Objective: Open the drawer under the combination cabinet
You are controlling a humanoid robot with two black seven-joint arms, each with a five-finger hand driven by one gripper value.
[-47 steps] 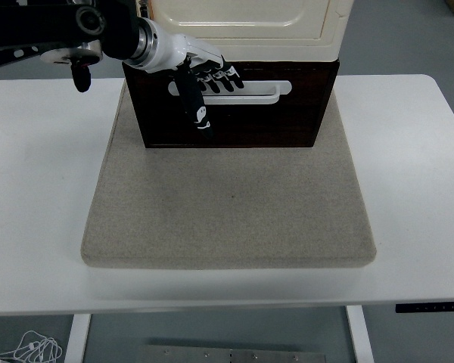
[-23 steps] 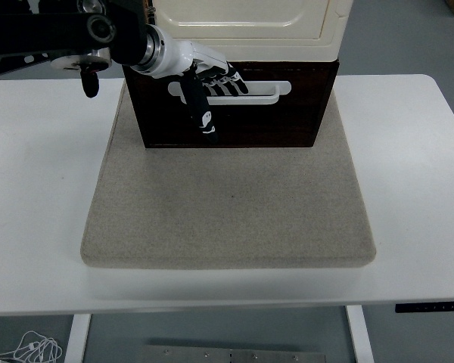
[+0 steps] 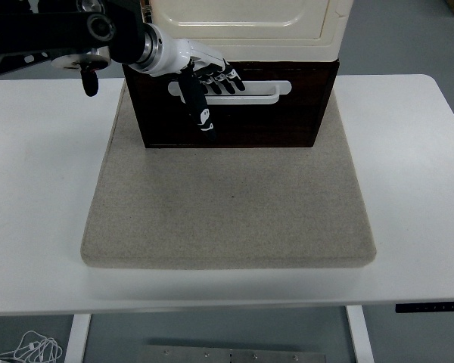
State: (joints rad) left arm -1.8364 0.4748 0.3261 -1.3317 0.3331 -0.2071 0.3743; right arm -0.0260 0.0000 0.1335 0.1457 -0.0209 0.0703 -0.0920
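— What's changed at the drawer (image 3: 231,106)?

— It's shut, behind the mat (image 3: 228,204), under the cabinet (image 3: 246,19). My left hand (image 3: 204,76) crept back slightly; fingers (image 3: 225,79) hooked in its handle (image 3: 246,91), thumb down. No pull yet.

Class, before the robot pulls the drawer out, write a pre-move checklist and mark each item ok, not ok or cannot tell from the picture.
1. Left robot hand at the white handle: ok.
2. Fingers hooked firmly into the handle slot: cannot tell.
3. Dark drawer closed, flush under the cream cabinet: ok.
4. Grey mat in front bare, leaving room for the drawer: ok.
5. Grip centred on the handle: not ok, it sits at the left end.
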